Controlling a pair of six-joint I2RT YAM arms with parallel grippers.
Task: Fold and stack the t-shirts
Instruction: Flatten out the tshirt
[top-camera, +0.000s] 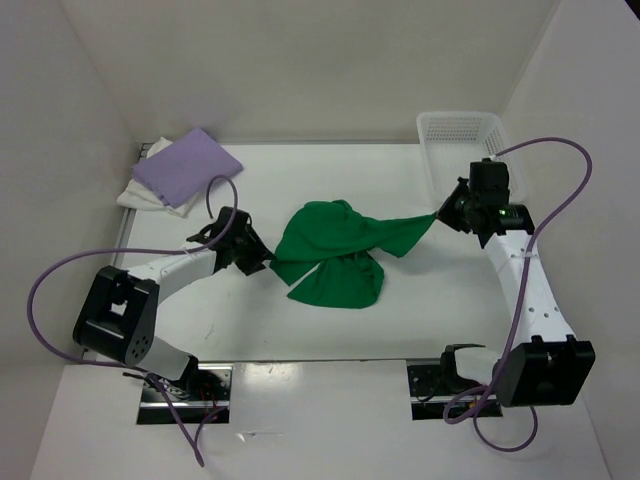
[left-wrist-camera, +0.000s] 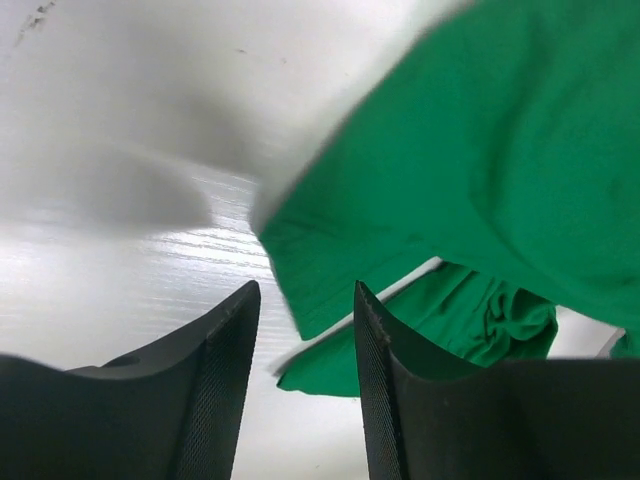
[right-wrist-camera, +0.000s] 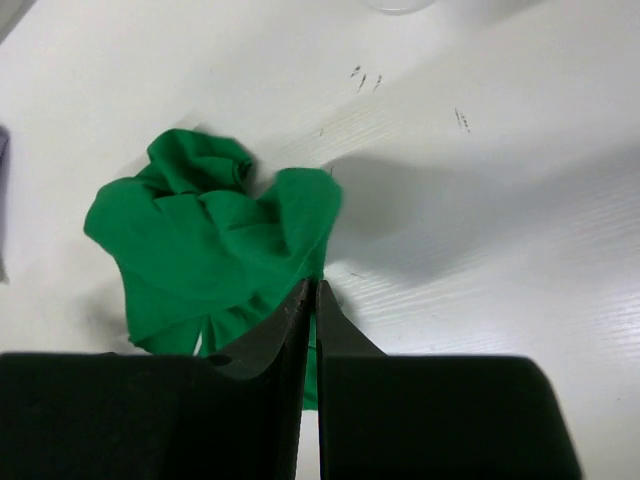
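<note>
From above: mid-counter (top-camera: 400, 320), a crumpled green t-shirt (top-camera: 335, 255), one corner stretched taut toward the right and pinched in the right tool (top-camera: 437, 213). At the shirt's left edge, the left tool (top-camera: 262, 262), low over the counter. In the far left corner, a lilac t-shirt (top-camera: 188, 165) folded flat atop a white t-shirt (top-camera: 135, 195). At the far right, a white lattice basket (top-camera: 455, 130), just behind the right arm. From the left wrist: fingers (left-wrist-camera: 215, 390) spread apart with nothing clamped, a loose corner of green cloth in line with the gap, more green bunched on the counter beyond. From the right wrist: fingers (right-wrist-camera: 270, 340) pressed together on a thin strip of green, the rest of the shirt heaped on the counter past the tips, a few dark scuff marks on the white surface further off.
</note>
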